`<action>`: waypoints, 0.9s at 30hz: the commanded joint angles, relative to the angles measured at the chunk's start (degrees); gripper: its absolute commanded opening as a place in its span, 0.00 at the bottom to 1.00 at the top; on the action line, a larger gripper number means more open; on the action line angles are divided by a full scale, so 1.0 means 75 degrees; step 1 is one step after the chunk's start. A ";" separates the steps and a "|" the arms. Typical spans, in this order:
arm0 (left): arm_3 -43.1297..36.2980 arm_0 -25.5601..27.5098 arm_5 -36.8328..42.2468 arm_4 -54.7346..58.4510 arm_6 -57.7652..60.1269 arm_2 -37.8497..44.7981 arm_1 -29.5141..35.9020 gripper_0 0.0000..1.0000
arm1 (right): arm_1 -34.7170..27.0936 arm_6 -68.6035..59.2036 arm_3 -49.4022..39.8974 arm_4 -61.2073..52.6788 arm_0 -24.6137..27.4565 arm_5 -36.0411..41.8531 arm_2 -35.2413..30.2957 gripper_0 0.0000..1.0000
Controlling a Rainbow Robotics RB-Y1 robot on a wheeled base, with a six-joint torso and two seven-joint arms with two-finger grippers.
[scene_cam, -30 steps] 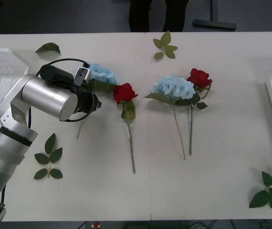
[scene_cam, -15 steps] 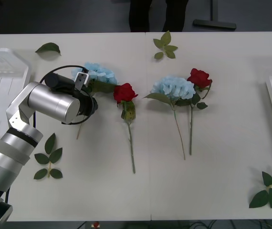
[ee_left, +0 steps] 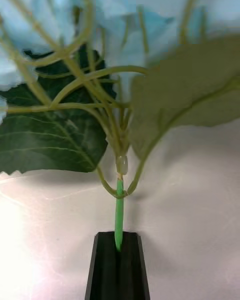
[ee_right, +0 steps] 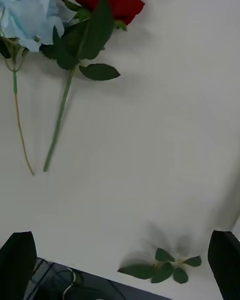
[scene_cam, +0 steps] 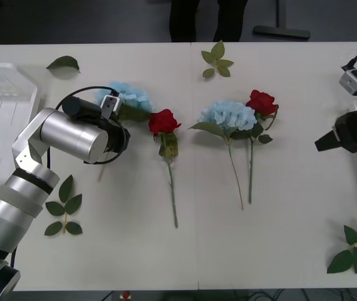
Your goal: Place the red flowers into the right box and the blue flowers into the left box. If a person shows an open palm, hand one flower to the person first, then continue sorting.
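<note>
On the table (scene_cam: 291, 238), a rose (scene_cam: 164, 121) lies just right of a hydrangea (scene_cam: 128, 97); farther right, a second hydrangea (scene_cam: 228, 115) and rose (scene_cam: 261, 101) lie side by side, the left box (scene_cam: 3, 94) far left.

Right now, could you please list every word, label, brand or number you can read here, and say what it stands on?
None: no readable text shows on the table, the flowers, the left box or either arm.
The small grey module on the right arm bears no legible marking.
</note>
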 commanded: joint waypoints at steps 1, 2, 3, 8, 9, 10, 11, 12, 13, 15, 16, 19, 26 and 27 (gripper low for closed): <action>-0.0350 -0.0279 -0.0138 -0.0012 -0.0273 0.0027 -0.0103 0.00 | 0.0502 -0.1013 0.0226 0.0402 -0.0830 0.0232 0.0410 1.00; -0.0350 -0.0279 -0.0138 -0.0012 -0.0273 0.0027 -0.0103 0.00 | 0.0502 -0.1013 0.0226 0.0402 -0.0830 0.0232 0.0410 1.00; -0.0502 -0.0279 -0.0138 0.0012 -0.0273 0.0168 -0.0092 0.00 | 0.0783 -0.1071 0.0378 0.0636 -0.1041 0.0337 0.0586 1.00; -0.1334 -0.0279 0.0296 0.0117 -0.0261 0.0812 0.0026 0.00 | 0.1474 -0.1036 0.0765 0.1351 -0.1322 0.0466 0.0821 1.00; -0.1428 -0.0279 0.0354 0.0129 -0.0261 0.0883 0.0037 0.00 | 0.1533 -0.1013 0.0800 0.1421 -0.1334 0.0455 0.0844 1.00; -0.1803 -0.0302 0.0635 0.0211 -0.0250 0.1129 0.0108 0.00 | 0.1709 -0.0978 0.0859 0.1679 -0.1357 0.0443 0.0926 1.00; -0.1991 -0.0326 0.0811 0.0293 -0.0238 0.1269 0.0155 0.00 | 0.1791 -0.0978 0.0882 0.1831 -0.1357 0.0443 0.0973 1.00; -0.2190 -0.0349 0.0999 0.0387 -0.0226 0.1468 0.0213 0.00 | 0.1873 -0.0954 0.0894 0.1972 -0.1357 0.0431 0.1008 1.00; -0.2424 -0.0361 0.1221 0.0480 -0.0226 0.1703 0.0295 0.00 | 0.1978 -0.0942 0.0917 0.2136 -0.1357 0.0396 0.1055 1.00; -0.2788 -0.0361 0.1561 0.0504 -0.0238 0.2078 0.0471 0.00 | 0.2130 -0.0942 0.0999 0.2335 -0.1357 0.0349 0.1113 1.00; -0.2975 -0.0361 0.1737 0.0516 -0.0238 0.2265 0.0600 0.00 | 0.2224 -0.0931 0.1070 0.2417 -0.1357 0.0326 0.1137 1.00; -0.3420 -0.0349 0.2464 0.0609 -0.0273 0.3015 0.1104 0.00 | 0.2541 -0.0849 0.1363 0.2675 -0.1369 0.0138 0.1207 1.00; -0.3432 -0.0126 0.3413 0.1172 -0.0472 0.4633 0.2358 0.00 | 0.3115 -0.0720 0.1867 0.3531 -0.1521 -0.0354 0.1735 1.00; -0.3350 -0.0044 0.3483 0.1277 -0.0507 0.4855 0.2592 0.00 | 0.3197 -0.0720 0.1972 0.3566 -0.1521 -0.0518 0.1793 1.00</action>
